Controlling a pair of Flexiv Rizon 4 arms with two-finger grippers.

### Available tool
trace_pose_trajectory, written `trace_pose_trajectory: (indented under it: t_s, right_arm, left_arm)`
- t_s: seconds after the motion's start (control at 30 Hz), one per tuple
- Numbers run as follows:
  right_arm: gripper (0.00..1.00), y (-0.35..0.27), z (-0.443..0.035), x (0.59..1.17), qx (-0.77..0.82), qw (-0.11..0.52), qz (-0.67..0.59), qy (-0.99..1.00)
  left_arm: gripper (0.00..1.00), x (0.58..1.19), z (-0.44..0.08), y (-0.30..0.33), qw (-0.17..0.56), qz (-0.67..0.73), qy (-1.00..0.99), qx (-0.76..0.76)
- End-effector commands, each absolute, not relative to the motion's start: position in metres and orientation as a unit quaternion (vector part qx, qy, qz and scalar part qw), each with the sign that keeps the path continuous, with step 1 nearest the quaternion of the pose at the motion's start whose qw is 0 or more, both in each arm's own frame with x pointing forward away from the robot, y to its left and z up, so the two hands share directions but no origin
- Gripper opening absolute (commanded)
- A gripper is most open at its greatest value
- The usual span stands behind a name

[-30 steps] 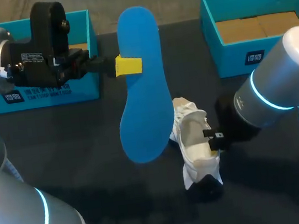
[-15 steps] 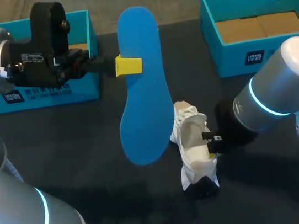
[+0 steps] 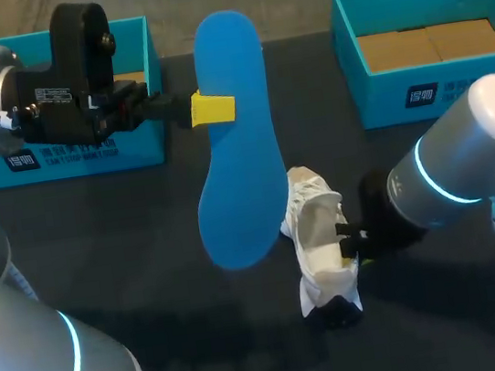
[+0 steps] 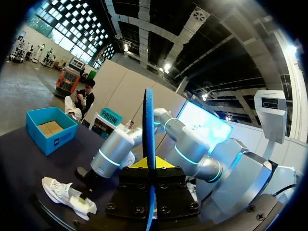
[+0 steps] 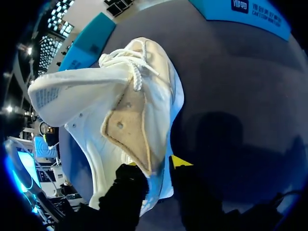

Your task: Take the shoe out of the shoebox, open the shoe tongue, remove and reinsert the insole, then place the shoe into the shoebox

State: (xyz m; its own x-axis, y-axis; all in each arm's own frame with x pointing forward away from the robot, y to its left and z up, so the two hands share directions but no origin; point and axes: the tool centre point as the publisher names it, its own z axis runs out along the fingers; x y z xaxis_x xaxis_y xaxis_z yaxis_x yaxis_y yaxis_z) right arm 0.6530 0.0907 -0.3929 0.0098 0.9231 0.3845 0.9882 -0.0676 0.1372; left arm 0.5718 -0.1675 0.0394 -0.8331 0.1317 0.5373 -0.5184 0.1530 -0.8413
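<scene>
Your left tool [image 3: 212,107] is clamped on the flat blue foam insole [image 3: 238,150], holding it in the air above the dark tabletop [image 3: 142,219]. Your right tool [image 3: 352,243] pinches the side wall of the white lace-up shoe [image 3: 317,222]. The shoe sits beside the insole's lower end, outside the open teal shoebox [image 3: 383,97] at far right.

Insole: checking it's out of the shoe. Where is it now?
The blue insole is clamped in the left end effector above the middle of the table in the head view, just left of the white shoe held by the right end effector.
</scene>
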Motion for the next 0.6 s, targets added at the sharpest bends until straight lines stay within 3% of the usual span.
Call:
trace_pose_trajectory:
  t_s: [0.03,0.37,0.6]
  right_arm:
    - [1.0,0.094,-0.388,0.651,-0.709,0.076,-0.187,-0.676]
    - [1.0,0.086,-0.349,0.649,-0.699,0.09,-0.185,-0.685]
    - [1.0,0.072,-0.321,0.653,-0.675,0.141,-0.23,-0.687]
  left_arm:
    - [0.0,0.572,0.039,-0.168,0.256,0.637,-0.715,0.135]
    - [0.0,0.572,0.039,-0.168,0.256,0.637,-0.715,0.135]
    - [0.0,0.572,0.039,-0.168,0.256,0.637,-0.715,0.135]
